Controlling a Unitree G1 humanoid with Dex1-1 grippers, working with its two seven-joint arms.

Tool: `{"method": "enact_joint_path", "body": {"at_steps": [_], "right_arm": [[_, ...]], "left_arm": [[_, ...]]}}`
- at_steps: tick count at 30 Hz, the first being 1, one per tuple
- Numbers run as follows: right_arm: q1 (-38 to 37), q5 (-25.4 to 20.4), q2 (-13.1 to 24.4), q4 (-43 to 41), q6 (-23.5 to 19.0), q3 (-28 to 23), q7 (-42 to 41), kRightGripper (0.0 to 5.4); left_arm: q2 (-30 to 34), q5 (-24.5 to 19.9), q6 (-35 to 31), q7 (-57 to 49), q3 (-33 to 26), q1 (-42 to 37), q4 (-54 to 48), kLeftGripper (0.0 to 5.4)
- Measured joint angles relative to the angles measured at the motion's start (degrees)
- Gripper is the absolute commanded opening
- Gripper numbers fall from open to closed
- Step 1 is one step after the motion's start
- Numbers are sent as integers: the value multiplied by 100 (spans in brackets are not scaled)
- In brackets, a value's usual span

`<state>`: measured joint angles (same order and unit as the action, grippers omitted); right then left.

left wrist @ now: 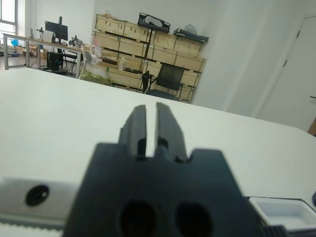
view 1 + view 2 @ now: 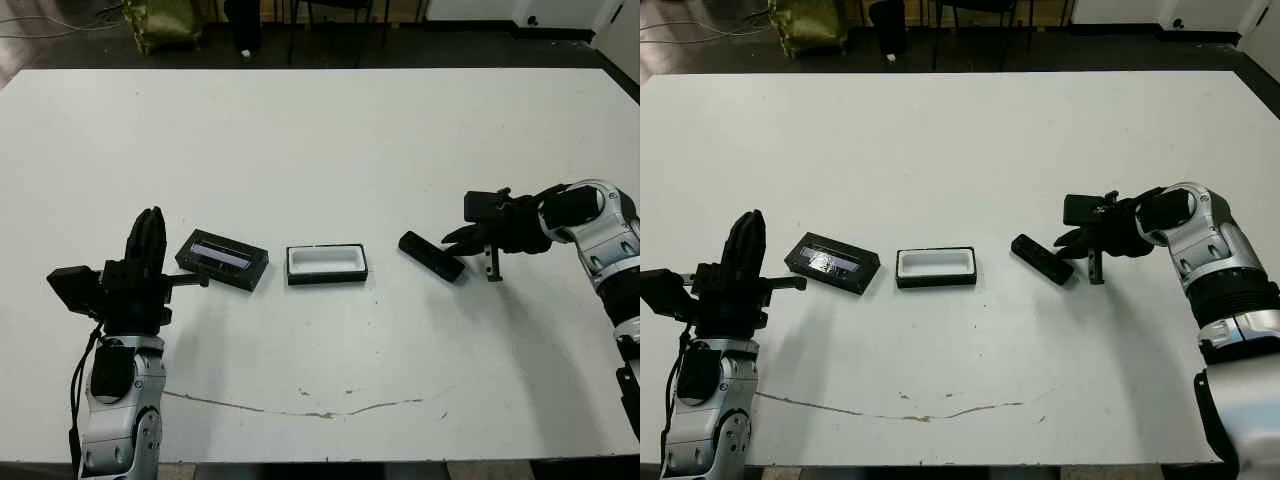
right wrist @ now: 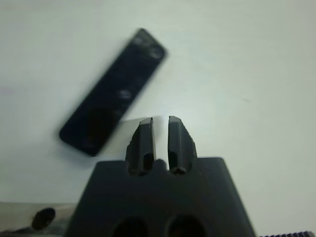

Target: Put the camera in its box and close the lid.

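Lying flat on the white table (image 2: 320, 150), three things in a row across the middle: lid (image 2: 222, 259) toward the left, box (image 2: 326, 264) in the centre, camera (image 2: 431, 256) toward the right. Lid angled, window strip up, near the box but apart from it. Box open, white lining showing, nothing inside. Camera slanted, well clear of the box, on bare table.

Hovering just beside the camera's right end, right gripper (image 2: 1080, 240), fingers nearly together with only a thin slit between, gripping nothing. Seen from the right wrist, fingers (image 3: 144, 140) pointing past the camera (image 3: 112, 91), which sits off to one side of them and slightly blurred; contact between fingertip and camera hard to judge from the head views, no grasp either way.

Standing upright at the table's near left, left gripper (image 2: 148, 240), fingers pointing away from the robot, likewise almost closed on a narrow gap and empty. Close to the lid's left end, not touching it. From the left wrist, fingers (image 1: 136, 129) rising over bare table, a corner of the box (image 1: 284, 210) peeking at the edge.

Running across the near part of the table, a thin dark crack or scratch (image 2: 320, 410). Beyond the far edge, dark floor and chair legs.
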<state>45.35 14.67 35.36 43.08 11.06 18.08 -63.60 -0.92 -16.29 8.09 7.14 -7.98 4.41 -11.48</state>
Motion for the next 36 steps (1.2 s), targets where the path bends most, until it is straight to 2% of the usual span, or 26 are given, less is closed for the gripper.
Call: {"method": "enact_joint_path", "body": {"at_steps": [5, 9, 11, 16, 19, 21, 26, 30, 33, 36], "right_arm": [[-104, -130, 107, 50, -44, -401, 624, 0], [-232, -686, 218, -293, -168, -1008, 817, 0], [-418, -1128, 221, -765, -571, -1345, 831, 0], [-1233, -2317, 171, -2532, -1766, -2109, 923, 0], [-1713, -2898, -14, -3277, -2226, -2335, 1019, 0], [-2027, -3111, -140, -3646, -2373, -2394, 1164, 0], [-2597, -3201, -296, -4254, -2376, -2403, 1509, 0], [-2897, -3198, -324, -4602, -2656, -2328, 1807, 0], [-3050, -3175, -308, -4853, -2943, -2212, 1886, 33], [-3101, -3174, -229, -4954, -3057, -2106, 1822, 98]], "left_arm": [[0, -4, 6, 6, -5, 0, 9, 2], [1, 1, 11, 4, -1, 1, 8, 2], [0, -2, 11, 8, 3, 0, 10, 2], [3, -6, 38, 55, -3, -1, 55, 2], [4, -4, 57, 59, -2, 0, 67, 2], [4, -5, 75, 69, -2, 1, 79, 2], [5, -8, 102, 123, -7, 0, 129, 2], [5, -2, 102, 120, -9, 1, 128, 2], [7, -1, 103, 121, -14, 1, 132, 0], [8, 4, 105, 121, -14, 1, 140, 0]]}}
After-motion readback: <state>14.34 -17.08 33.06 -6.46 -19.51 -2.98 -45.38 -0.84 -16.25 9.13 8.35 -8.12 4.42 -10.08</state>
